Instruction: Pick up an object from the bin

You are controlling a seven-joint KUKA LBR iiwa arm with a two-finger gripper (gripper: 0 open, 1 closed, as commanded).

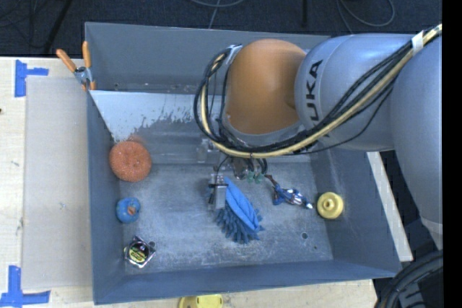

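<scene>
My gripper (pixel 217 192) hangs below the wrist near the middle of the bin, low over the floor. A blue bristly brush-like thing (pixel 239 216) lies right against it, its upper end at the gripper and its body fanning out toward the front right. A small blue and white clip-like thing (pixel 289 196) lies just to the right of the gripper. Whether the brush is held, I cannot tell.
An orange rough ball (pixel 131 159) rests at the left wall. A small blue round thing (pixel 128 209) and a yellow-black tape measure (pixel 138 252) lie at the front left. A yellow knob-like thing (pixel 330 205) sits at the right. The arm covers the bin's back right.
</scene>
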